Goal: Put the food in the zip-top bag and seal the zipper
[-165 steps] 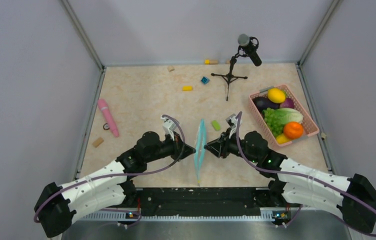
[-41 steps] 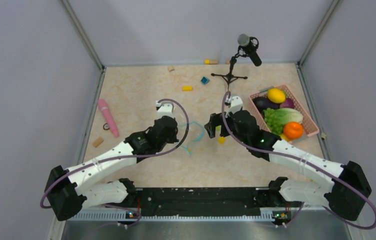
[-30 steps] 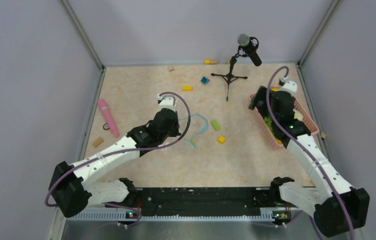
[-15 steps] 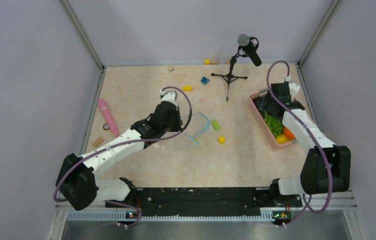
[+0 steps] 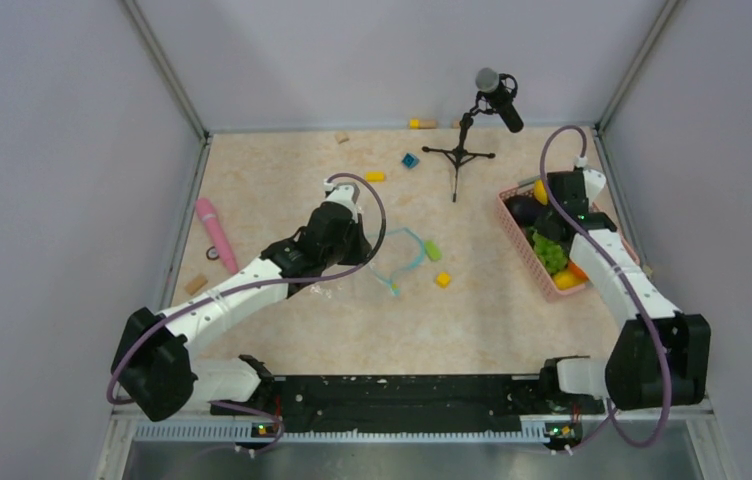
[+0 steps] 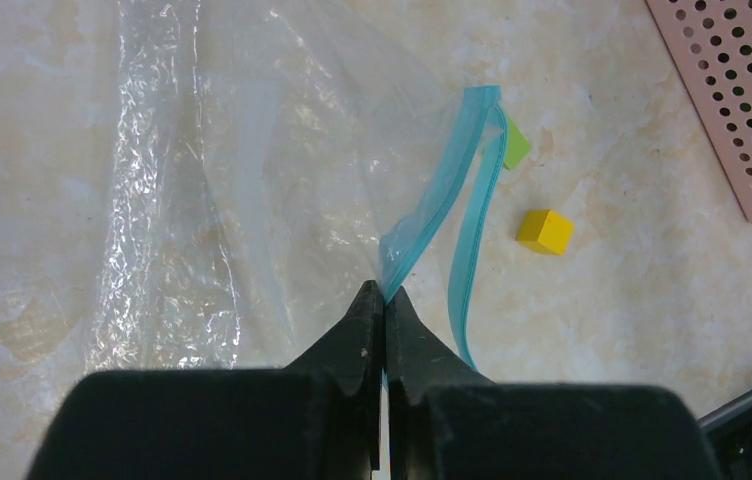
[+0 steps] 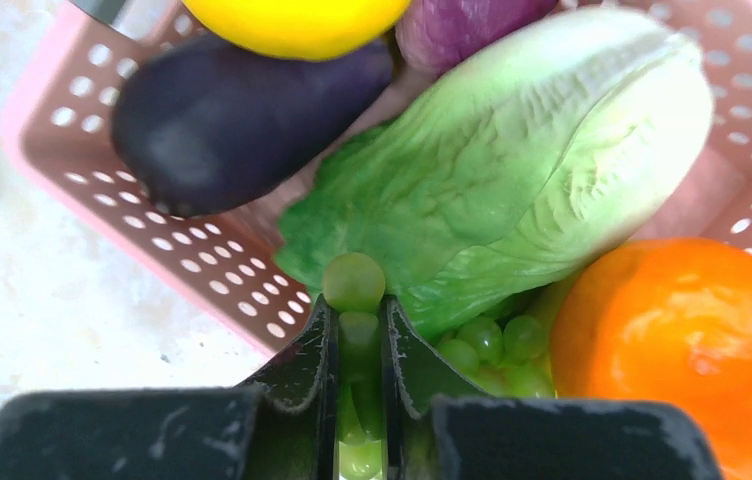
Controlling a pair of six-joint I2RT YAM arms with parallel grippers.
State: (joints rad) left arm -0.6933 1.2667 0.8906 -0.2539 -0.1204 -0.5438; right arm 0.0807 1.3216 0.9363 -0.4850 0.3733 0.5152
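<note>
Gaping zipper (image 6: 480, 105) runs diag. away frm left hand (image 6: 382, 290).

Pale lavender walls (image 5: 62, 150), beige marbled tabletop (image 5: 272, 185)

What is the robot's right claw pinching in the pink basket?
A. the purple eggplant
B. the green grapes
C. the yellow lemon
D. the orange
B: in the right wrist view the right gripper has closed its two fingers on the green grapes, which lie next to the lettuce inside the pink basket.
</note>
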